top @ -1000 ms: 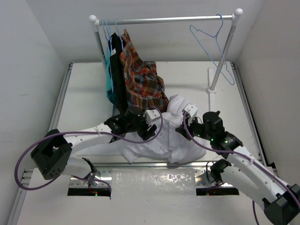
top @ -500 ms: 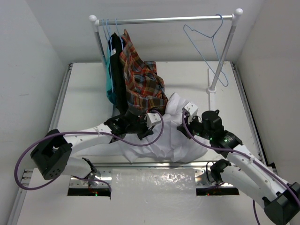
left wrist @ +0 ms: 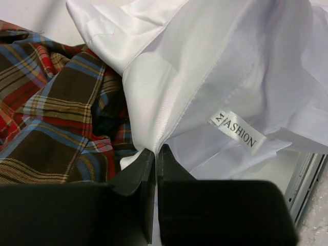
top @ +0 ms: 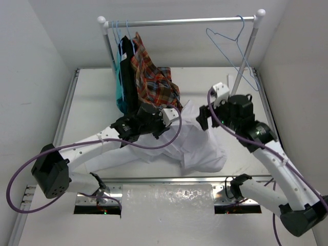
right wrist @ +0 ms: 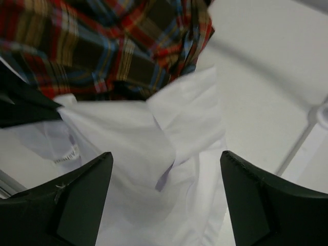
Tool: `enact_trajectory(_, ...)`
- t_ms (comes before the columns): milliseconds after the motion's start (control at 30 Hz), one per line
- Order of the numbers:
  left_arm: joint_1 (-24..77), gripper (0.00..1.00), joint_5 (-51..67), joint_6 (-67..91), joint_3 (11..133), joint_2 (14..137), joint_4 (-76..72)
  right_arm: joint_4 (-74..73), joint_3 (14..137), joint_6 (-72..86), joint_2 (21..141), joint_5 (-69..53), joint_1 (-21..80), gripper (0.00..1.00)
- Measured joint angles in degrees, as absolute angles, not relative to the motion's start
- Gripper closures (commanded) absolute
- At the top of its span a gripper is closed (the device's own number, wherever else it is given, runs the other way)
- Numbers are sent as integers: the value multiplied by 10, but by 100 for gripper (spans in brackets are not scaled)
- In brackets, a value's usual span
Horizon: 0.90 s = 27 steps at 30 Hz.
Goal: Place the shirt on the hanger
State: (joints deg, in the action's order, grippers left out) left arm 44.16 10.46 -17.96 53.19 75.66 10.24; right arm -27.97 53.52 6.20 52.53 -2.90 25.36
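shirt (left wrist: 215, 61): thin, limp, light
left gripper (left wrist: 155, 158): pinching its collar seam
right gripper (right wrist: 165, 156): wide, empty — collar just ahead

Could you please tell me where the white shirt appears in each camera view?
Top external: the white shirt lies crumpled at centre.
Left wrist: the white shirt fills the upper right, its fold pinched in the left gripper.
Right wrist: the white shirt is lower centre.
Shared landmark: the plaid shirt beside it.
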Motion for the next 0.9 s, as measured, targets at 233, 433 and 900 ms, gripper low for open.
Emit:
enact_trajectory(233, 442, 100, 83, -195, 545, 756, 122, -376, 882, 49, 697, -20, 176, 17)
enact_trajectory(433, 442, 100, 72, -210, 551, 756, 127, -399, 1084, 43, 836, -22, 103, 17)
enact_trajectory(900, 442, 100, 67, -233, 551, 738, 131, -386, 1185, 42, 995, -123, -42, 27)
